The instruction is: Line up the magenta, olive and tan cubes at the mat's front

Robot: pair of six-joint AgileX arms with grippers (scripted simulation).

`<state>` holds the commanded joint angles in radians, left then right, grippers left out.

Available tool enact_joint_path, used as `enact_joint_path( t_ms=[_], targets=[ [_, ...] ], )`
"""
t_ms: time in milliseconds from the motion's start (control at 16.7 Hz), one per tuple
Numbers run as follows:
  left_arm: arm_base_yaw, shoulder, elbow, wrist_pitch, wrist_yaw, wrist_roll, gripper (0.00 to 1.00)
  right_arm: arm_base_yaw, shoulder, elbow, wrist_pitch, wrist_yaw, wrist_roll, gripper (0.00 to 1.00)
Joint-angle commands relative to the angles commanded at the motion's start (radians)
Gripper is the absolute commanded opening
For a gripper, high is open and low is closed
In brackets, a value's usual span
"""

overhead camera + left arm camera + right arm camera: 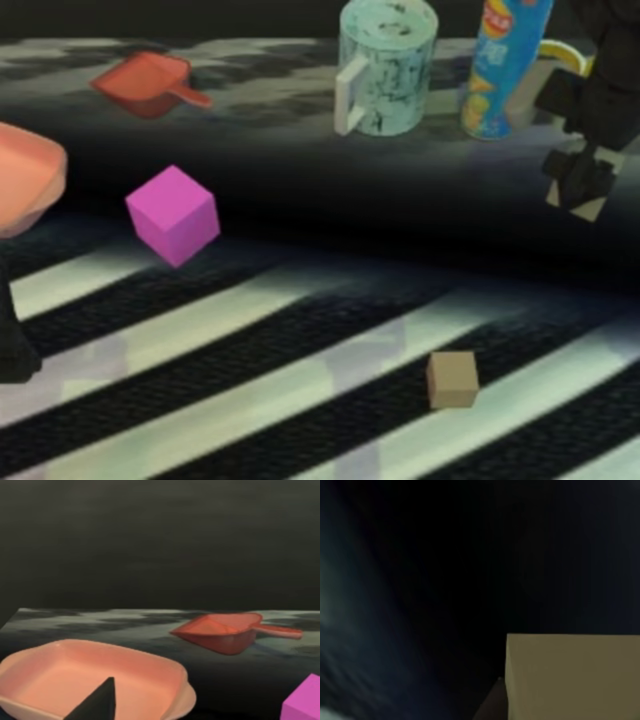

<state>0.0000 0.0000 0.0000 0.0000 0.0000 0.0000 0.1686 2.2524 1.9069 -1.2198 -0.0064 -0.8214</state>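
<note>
Right pincer (583, 187) grips the olive cube (572, 676) at the mat's (300, 350) right.

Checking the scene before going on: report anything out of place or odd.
The olive cube is off the mat, up at the right claw near the chip can. The magenta cube sits turned cornerwise at the stripes' far edge. Only the tan cube lies near the front.

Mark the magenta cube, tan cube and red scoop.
magenta cube (172, 215): top view, where its top and front faces meet.
tan cube (452, 379): top view, middle of its upper face.
red scoop (143, 83): top view, inside its bowl.
</note>
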Motion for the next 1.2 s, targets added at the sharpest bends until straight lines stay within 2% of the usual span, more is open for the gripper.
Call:
enact_joint_path(
  t_ms=[120,240,660,780,960,1200],
  targets=[
    [0.000,0.000,0.000,0.000,0.000,0.000,1.00,0.035,-0.010,-0.013,0.001,-0.001,0.004,0.00],
    [0.000,0.000,0.000,0.000,0.000,0.000,1.00,0.112,-0.032,-0.040,0.004,-0.002,0.012,0.00],
    [0.000,0.000,0.000,0.000,0.000,0.000,1.00,0.527,-0.154,-0.191,0.023,-0.005,0.064,0.00],
    [0.000,0.000,0.000,0.000,0.000,0.000,1.00,0.619,-0.188,-0.226,0.031,-0.005,0.079,0.00],
    [0.000,0.000,0.000,0.000,0.000,0.000,1.00,0.677,-0.217,-0.253,0.040,-0.003,0.091,0.00],
    [0.000,0.000,0.000,0.000,0.000,0.000,1.00,0.674,-0.213,-0.250,0.038,-0.004,0.092,0.00]
  ],
)
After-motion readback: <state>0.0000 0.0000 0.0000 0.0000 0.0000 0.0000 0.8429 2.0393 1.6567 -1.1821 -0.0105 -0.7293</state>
